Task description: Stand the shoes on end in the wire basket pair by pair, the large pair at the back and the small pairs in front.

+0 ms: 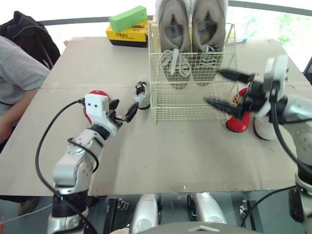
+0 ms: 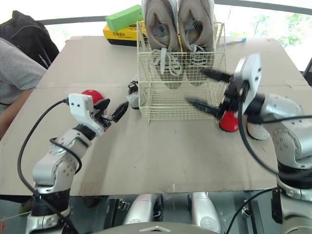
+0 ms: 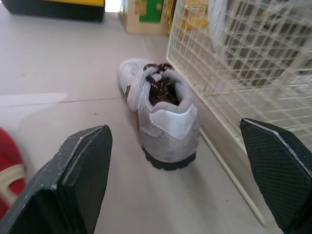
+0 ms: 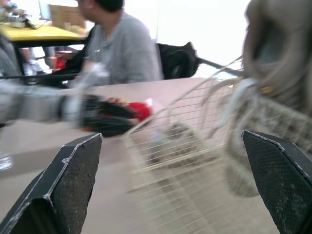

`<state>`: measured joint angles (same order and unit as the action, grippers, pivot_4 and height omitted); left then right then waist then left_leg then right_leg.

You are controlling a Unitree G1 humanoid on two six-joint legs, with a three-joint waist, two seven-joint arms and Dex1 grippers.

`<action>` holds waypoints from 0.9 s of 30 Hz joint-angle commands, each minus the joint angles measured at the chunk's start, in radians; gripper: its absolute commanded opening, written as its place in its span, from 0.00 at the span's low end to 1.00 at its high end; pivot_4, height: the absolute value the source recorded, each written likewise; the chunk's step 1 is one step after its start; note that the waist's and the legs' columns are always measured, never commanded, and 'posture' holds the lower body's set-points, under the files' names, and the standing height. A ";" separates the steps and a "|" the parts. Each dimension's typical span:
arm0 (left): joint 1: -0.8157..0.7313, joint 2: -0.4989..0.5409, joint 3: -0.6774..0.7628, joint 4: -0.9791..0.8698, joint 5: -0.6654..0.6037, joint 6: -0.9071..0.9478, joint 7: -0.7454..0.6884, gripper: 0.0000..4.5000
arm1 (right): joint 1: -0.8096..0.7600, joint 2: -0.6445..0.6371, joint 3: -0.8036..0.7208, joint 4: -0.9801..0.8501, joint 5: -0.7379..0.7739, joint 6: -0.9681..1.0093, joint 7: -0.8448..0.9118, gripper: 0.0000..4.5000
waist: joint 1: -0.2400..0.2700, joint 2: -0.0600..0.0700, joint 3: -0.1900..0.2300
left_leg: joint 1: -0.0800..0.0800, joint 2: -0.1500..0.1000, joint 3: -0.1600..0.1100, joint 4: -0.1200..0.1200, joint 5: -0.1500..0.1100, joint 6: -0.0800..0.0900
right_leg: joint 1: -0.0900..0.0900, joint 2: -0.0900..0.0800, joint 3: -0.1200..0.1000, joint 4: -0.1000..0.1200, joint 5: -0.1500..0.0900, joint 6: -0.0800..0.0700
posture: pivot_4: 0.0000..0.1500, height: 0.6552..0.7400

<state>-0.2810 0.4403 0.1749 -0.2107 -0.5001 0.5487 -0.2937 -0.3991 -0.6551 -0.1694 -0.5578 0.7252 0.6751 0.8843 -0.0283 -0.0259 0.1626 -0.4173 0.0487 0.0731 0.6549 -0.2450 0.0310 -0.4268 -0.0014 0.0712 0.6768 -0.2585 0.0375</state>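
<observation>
Large pair (image 1: 175,34) stands at back of wire basket (image 1: 185,109), front unfilled; left gripper (image 1: 124,109), fingers wide, faces grey shoe (image 1: 142,91), likely next to advance and close; right gripper (image 1: 213,87) wide, empty.

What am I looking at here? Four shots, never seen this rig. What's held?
A humanoid robot with two arms, each ending in a two-fingered claw. Two pictures come from its head camera, looking down over the table; two from cameras on its wrists. The wire basket holds the large grey pair, standing on end. Small shoes lie outside: a grey shoe and a red shoe on the robot's left, a second red shoe and a white shoe on its right. The left claw and right claw are open, holding nothing. A person sits by the table.
</observation>
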 commanded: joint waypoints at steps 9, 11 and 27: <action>-0.212 -0.056 -0.095 0.306 0.142 -0.045 -0.042 0.85 | 0.217 -0.078 -0.139 -0.284 0.130 0.025 -0.140 1.00 | -0.003 -0.004 0.001 | 0.000 0.000 -0.001 0.000 0.000 -0.001 | 0.000 0.000 -0.001 0.000 0.000 0.000 | 1.00 1.00; -0.174 -0.051 -0.084 0.231 0.133 -0.034 -0.053 0.64 | 0.287 -0.084 -0.184 -0.343 0.183 0.043 -0.195 1.00 | -0.001 -0.004 0.000 | 0.000 0.000 -0.001 0.000 0.000 -0.001 | 0.000 -0.001 -0.001 0.001 0.000 0.000 | 1.00 1.00; -0.015 0.070 0.147 -0.191 -0.048 -0.434 -0.410 0.06 | -0.150 -0.159 -0.020 -0.182 0.231 0.094 -0.334 1.00 | -0.006 -0.009 0.002 | 0.000 0.001 -0.001 0.006 0.001 -0.001 | 0.001 0.000 -0.001 0.002 0.000 0.000 | 1.00 1.00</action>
<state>-0.2773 0.4723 0.3307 -0.3464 -0.4984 0.1858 -0.5609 -0.4980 -0.7681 -0.1865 -0.7393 0.9562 0.7492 0.5540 -0.0340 -0.0350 0.1645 -0.4177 0.0499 0.0715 0.6618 -0.2441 0.0298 -0.4248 -0.0020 0.0696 0.6787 -0.2587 0.0377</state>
